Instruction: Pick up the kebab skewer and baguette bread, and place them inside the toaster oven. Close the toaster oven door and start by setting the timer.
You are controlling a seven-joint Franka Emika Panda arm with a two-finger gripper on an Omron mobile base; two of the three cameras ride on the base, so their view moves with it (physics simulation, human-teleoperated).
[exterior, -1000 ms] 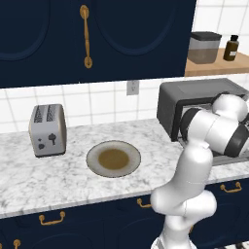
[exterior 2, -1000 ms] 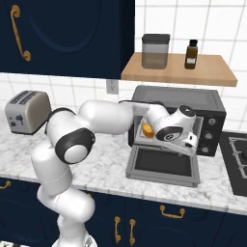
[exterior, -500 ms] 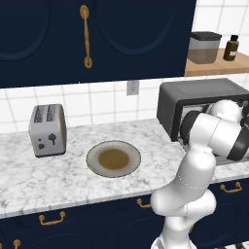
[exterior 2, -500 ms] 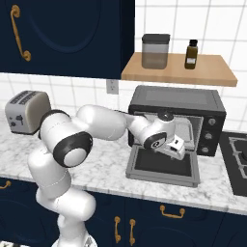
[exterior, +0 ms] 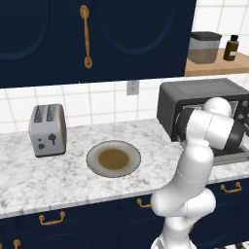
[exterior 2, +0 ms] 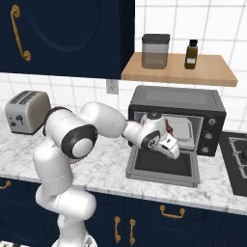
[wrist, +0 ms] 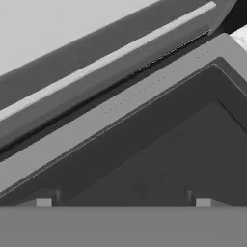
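Note:
The toaster oven point(exterior 2: 179, 100) point(exterior: 200, 92) stands on the counter with the toaster oven door point(exterior 2: 164, 167) point(wrist: 159, 159) folded down flat in front of it. My gripper point(exterior 2: 172, 147) point(wrist: 123, 202) hangs open just above the door's inner glass, at the oven's mouth, with nothing between its fingertips point(wrist: 43, 202). A small dark red bit inside the oven, just behind my hand, looks like the kebab skewer point(exterior 2: 168, 127). The baguette bread is hidden. In the left base view my forearm covers the oven's front.
A round plate point(exterior: 113, 159) with a brown centre lies mid-counter and a silver two-slot toaster point(exterior: 47, 130) point(exterior 2: 26, 112) stands to its left. A wooden shelf point(exterior 2: 178, 73) above the oven carries a canister and a brown bottle. A stove point(exterior 2: 236, 159) lies right of the oven.
My hand has drawn back out of the oven cavity and dropped low over the open door. The orange loaf seen beside the hand a second ago no longer shows.

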